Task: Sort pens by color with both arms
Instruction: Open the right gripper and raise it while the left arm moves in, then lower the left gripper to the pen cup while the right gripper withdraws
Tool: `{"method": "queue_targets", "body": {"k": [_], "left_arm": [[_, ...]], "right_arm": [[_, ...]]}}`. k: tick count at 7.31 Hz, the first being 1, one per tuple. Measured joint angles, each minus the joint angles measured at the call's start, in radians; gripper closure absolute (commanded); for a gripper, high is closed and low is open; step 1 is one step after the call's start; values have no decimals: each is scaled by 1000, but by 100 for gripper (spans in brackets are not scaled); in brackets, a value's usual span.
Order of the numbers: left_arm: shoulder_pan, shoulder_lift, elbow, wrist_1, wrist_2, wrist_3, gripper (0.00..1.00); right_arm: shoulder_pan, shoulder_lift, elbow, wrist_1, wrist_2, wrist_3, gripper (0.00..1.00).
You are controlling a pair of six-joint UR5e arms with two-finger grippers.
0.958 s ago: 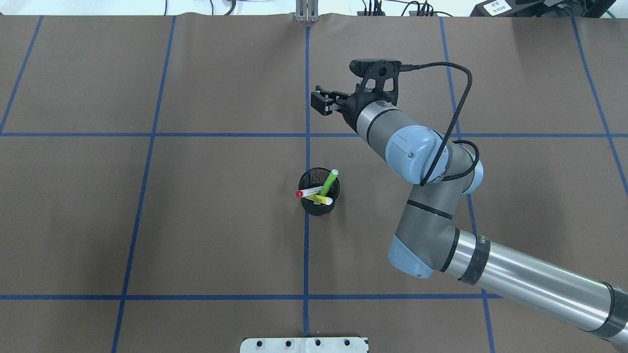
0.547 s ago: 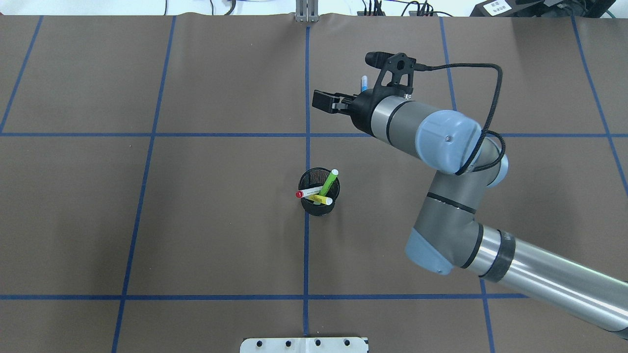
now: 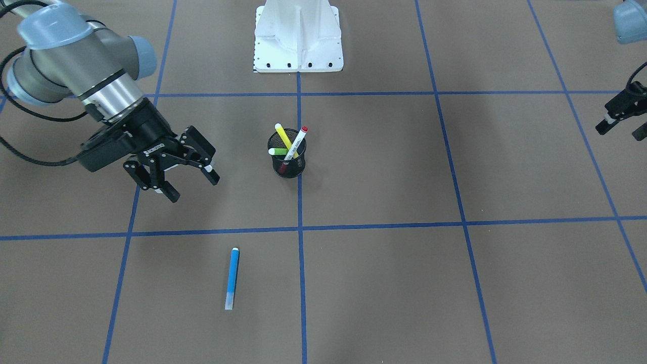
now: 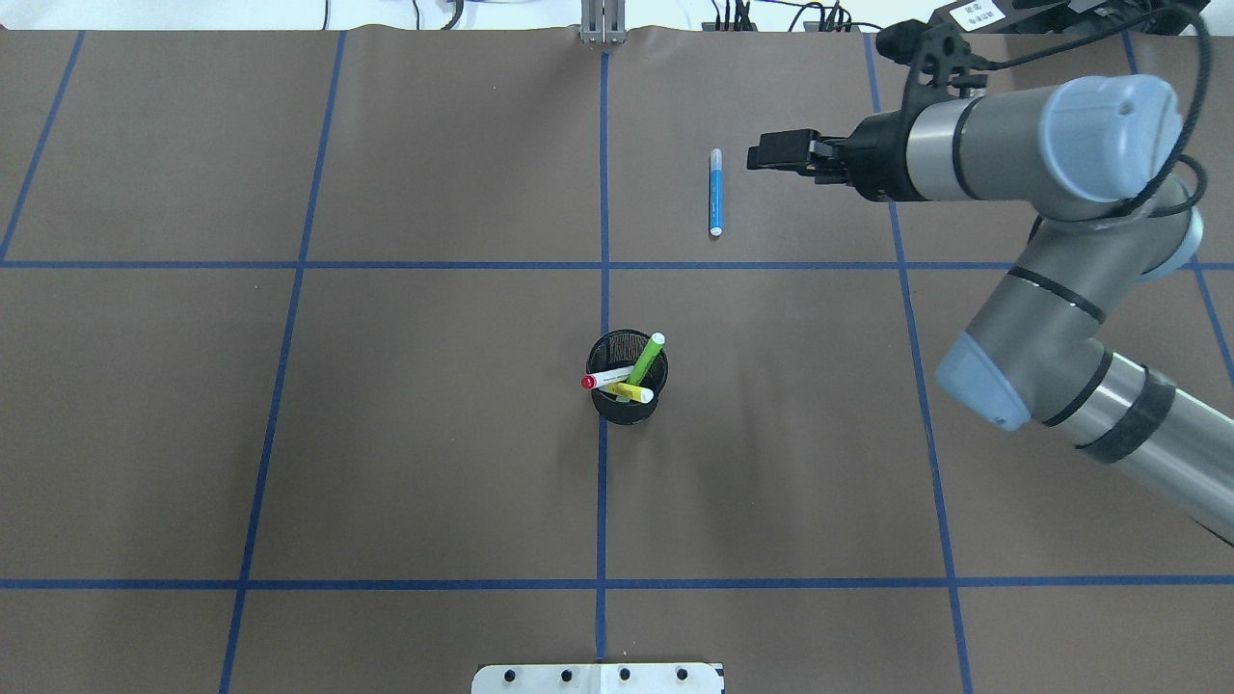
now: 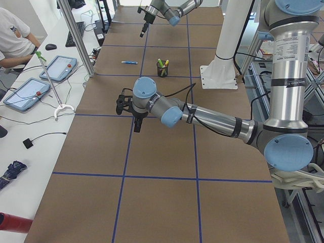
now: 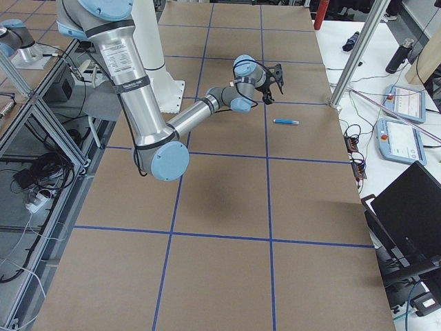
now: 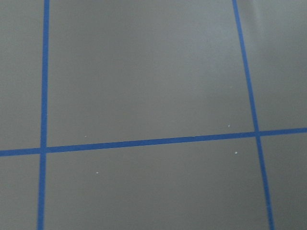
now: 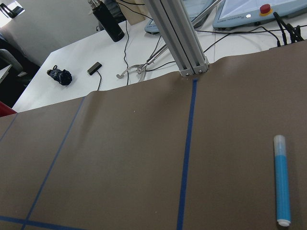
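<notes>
A blue pen (image 4: pixel 715 193) lies flat on the brown mat (image 4: pixel 386 434), far from the robot and just right of the centre line; it also shows as a blue pen (image 3: pixel 232 278) (image 8: pixel 282 184). The black mesh cup (image 4: pixel 624 378) (image 3: pixel 286 159) holds a green pen (image 4: pixel 648 355), a yellow pen (image 4: pixel 631 392) and a white pen with a red cap (image 4: pixel 605 378). My right gripper (image 3: pixel 193 186) (image 4: pixel 766 152) hovers open and empty, a little to the right of the blue pen. My left gripper (image 3: pixel 619 130) hangs at the mat's left side, open and empty.
The white pedestal base (image 3: pixel 298 40) stands at the near edge. Blue tape lines grid the mat. Beyond the far edge runs a white bench with an aluminium post (image 8: pixel 180 38), tablets and cables. A person (image 5: pixel 12 38) sits at that bench.
My right arm has swung to the right, carrying its gripper from near the centre line to the right of the blue pen. The pen, earlier hidden under the wrist, now shows fully.
</notes>
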Motion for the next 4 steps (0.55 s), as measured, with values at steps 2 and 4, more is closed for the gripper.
{"method": "queue_targets", "body": {"k": [2,4], "left_arm": [[137,-133,-25,-10,27,-319,1],[342,-305,-17,-8,140,-535,1]], "right_arm": [[119,-78,-24,4,172,-61,0],[221,-112,-110,4,313,-181,0]]}}
